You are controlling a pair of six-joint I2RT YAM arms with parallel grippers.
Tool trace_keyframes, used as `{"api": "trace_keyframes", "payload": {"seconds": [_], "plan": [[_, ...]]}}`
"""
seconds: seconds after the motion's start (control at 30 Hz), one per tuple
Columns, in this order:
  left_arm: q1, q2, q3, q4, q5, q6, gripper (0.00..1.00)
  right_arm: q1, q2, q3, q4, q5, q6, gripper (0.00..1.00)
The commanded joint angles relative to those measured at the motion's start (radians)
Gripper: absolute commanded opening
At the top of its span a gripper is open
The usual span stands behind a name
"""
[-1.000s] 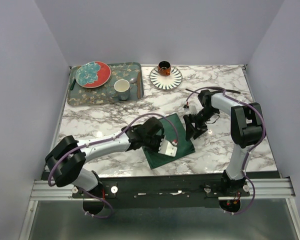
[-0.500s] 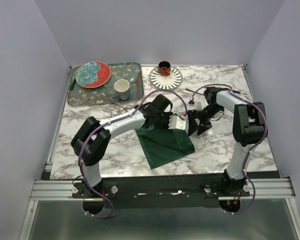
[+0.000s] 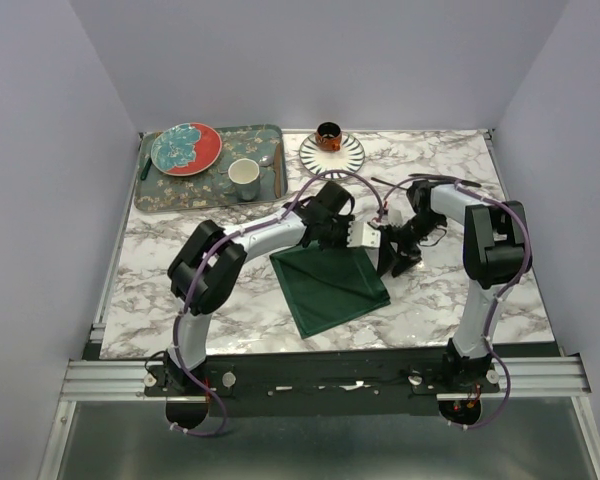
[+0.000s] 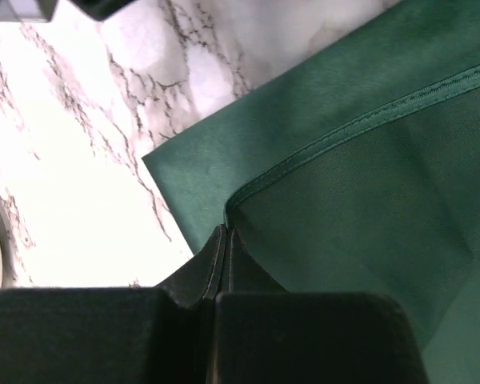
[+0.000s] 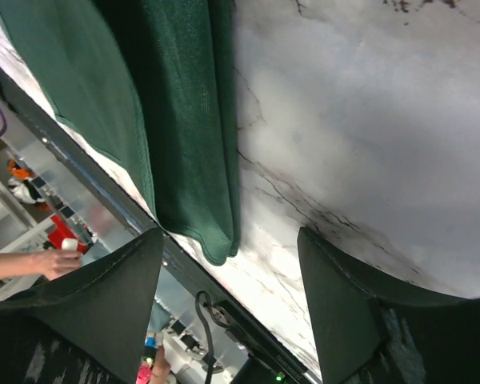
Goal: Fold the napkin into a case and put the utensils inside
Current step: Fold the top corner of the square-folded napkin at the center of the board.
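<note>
Green, slightly shiny cloth is my concern: the napkin (image 3: 330,285) lies flat on the marble counter (image 3: 180,270), toward the near side, and my left tool (image 4: 224,244) is pinched tight on the hemmed corner of its top layer at the far end. It looks thin, limp and a bit slippery, so I judge hems and corners the safest places to grip. My right tool (image 5: 230,236) hangs with jaws wide and nothing in them, just beside the napkin's right edge.
</note>
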Motion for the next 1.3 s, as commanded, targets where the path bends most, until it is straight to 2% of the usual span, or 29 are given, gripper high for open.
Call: {"api": "trace_keyframes", "payload": {"seconds": [0.0, 0.6, 0.7, 0.73, 0.8, 0.83, 0.93, 1.0, 1.03, 1.13, 1.27], "plan": [[0.018, 0.045, 0.059, 0.053, -0.025, -0.020, 0.00, -0.003, 0.023, -0.018, -0.001, -0.041, 0.004, 0.76], [0.034, 0.119, 0.119, 0.107, -0.069, -0.026, 0.00, -0.003, 0.057, -0.035, 0.013, -0.041, 0.008, 0.74], [0.034, 0.122, 0.139, 0.078, -0.066, -0.033, 0.11, -0.003, 0.057, -0.035, 0.009, -0.038, 0.010, 0.74], [0.034, 0.117, 0.145, 0.072, -0.066, -0.038, 0.23, -0.003, 0.053, -0.037, 0.009, -0.037, 0.008, 0.74], [0.037, 0.108, 0.161, 0.054, -0.063, -0.064, 0.33, -0.003, 0.046, -0.035, 0.008, -0.027, 0.005, 0.74], [0.042, 0.094, 0.165, 0.049, -0.060, -0.078, 0.44, -0.003, 0.042, -0.040, 0.005, -0.024, 0.007, 0.74], [0.056, 0.067, 0.190, 0.021, -0.045, -0.129, 0.56, -0.003, 0.036, -0.047, 0.005, -0.012, 0.005, 0.75], [0.070, 0.051, 0.207, -0.009, -0.026, -0.168, 0.61, -0.004, 0.030, -0.053, 0.005, -0.004, 0.004, 0.76], [0.076, 0.035, 0.211, -0.019, -0.017, -0.181, 0.69, -0.003, 0.028, -0.055, 0.006, -0.001, 0.004, 0.76], [0.097, 0.008, 0.213, -0.055, 0.006, -0.233, 0.75, -0.004, 0.022, -0.064, 0.009, 0.000, 0.001, 0.76], [0.125, -0.038, 0.201, -0.100, 0.035, -0.296, 0.76, -0.006, 0.017, -0.066, 0.008, 0.005, 0.002, 0.77]]}}
